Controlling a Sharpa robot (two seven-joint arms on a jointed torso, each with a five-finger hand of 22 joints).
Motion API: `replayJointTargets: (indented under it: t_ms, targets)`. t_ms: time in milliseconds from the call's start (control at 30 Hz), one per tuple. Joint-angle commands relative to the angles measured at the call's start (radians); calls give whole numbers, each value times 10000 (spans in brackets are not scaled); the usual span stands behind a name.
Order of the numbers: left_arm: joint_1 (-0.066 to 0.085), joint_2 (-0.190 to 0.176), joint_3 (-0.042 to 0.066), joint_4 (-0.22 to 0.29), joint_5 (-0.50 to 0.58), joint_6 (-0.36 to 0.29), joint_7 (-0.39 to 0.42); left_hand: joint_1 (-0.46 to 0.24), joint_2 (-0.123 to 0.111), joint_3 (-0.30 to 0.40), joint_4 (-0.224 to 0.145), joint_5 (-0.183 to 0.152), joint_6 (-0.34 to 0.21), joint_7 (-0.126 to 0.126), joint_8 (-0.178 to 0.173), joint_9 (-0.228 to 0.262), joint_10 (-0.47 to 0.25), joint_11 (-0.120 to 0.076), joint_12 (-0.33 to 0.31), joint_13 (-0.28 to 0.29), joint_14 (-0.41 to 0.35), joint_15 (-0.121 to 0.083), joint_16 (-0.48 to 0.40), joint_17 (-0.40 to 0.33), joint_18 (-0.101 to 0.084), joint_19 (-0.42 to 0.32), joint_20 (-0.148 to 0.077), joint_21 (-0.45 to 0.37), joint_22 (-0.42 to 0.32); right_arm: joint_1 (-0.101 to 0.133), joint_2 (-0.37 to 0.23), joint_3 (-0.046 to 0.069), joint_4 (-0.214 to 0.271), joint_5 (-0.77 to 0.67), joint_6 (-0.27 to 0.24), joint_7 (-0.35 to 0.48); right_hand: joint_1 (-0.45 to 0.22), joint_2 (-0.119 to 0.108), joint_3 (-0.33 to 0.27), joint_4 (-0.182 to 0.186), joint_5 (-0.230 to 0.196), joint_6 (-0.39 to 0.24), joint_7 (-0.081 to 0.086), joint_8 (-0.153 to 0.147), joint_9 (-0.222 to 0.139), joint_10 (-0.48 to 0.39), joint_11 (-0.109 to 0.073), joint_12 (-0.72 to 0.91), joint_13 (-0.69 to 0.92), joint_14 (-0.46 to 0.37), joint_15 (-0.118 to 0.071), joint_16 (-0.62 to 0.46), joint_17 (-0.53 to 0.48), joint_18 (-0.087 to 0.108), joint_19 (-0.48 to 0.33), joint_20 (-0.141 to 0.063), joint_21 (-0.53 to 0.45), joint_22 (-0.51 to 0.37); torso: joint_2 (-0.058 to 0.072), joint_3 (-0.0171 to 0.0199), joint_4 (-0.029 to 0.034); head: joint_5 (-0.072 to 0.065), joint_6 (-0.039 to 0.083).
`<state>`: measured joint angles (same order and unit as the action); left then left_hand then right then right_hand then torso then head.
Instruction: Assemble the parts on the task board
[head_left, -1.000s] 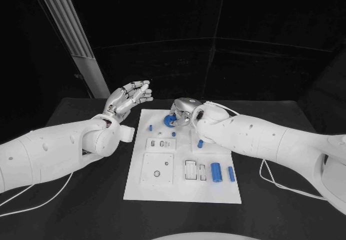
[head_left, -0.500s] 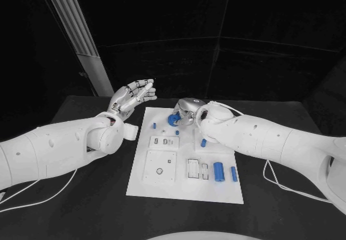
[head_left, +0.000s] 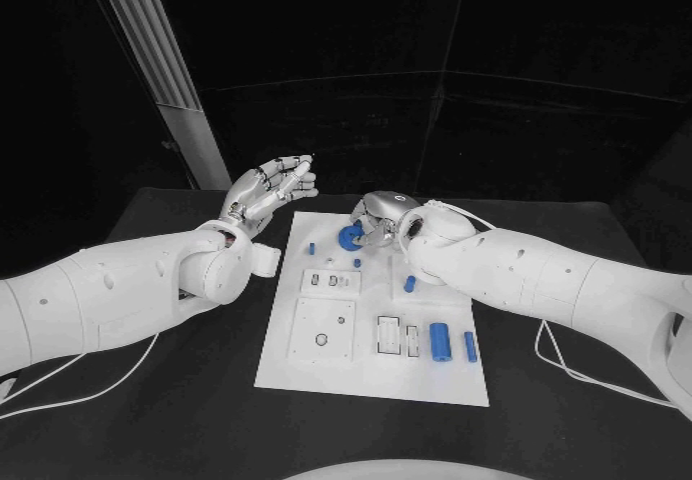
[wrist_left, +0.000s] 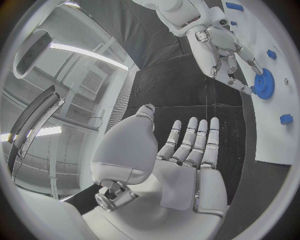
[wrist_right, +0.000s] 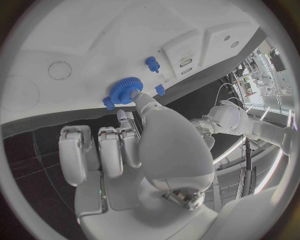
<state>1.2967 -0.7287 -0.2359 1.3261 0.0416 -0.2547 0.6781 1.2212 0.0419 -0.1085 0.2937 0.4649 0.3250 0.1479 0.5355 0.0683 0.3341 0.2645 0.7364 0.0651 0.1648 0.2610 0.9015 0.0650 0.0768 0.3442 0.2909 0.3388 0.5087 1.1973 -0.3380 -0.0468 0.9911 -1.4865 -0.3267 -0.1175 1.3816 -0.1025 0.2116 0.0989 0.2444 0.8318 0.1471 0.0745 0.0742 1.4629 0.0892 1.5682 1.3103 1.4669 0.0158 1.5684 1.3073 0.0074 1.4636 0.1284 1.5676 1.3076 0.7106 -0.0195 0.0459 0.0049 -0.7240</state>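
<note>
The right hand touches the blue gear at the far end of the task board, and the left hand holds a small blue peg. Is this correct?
Not quite. The left hand holds nothing: the left wrist view shows its palm bare, fingers straight. The right hand does touch the blue gear at the task board's far end.

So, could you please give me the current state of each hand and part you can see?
left hand: open, raised beside the task board, holding nothing.
right hand: fingers touching the blue gear.
blue gear: lying at the board's far end.
blue cylinder: lying flat on the board, untouched.
slim blue pin: lying flat beside the cylinder, untouched.
</note>
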Motion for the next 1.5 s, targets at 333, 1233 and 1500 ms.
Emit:
replayJointTargets:
  t_ms: [333,1233,1500]
  targets:
    - [10,14,5,-37,-59,147,2021,10,106,-67,-10,50,-89,1491,29,0,-33,3,-4,-4,-74,4,-27,-2,81,-66,0,5,-15,22,-639,6,913,526,-2022,860,-6,206,9,-33,65,1146,101,587,236,1079,30,26,2605,1039,31,24,2635,-74,1072,2,32,2632,-14,2,-24,-17,-5]
    - [1,4,5,-44,-59,135,2017,16,110,-67,-11,51,-93,1491,35,0,-34,3,-2,-4,-77,4,-25,-2,80,-69,0,5,-15,23,-210,4,541,-210,449,-26,25,370,172,-82,80,1859,-336,553,216,1079,-356,26,2605,1039,-269,24,2635,-74,1072,-246,32,2632,-12,-9,-12,-118,12]
    - [1,20,5,-55,-59,139,2008,26,115,-67,-13,55,-96,1491,46,1,-35,4,1,-4,-80,4,-21,-1,79,-73,0,6,-15,22,-137,5,428,-375,467,-319,41,359,190,-112,96,1811,-341,478,182,1079,-376,26,2605,1039,-301,24,2635,-74,1072,-280,32,2632,-8,-4,0,-145,11]
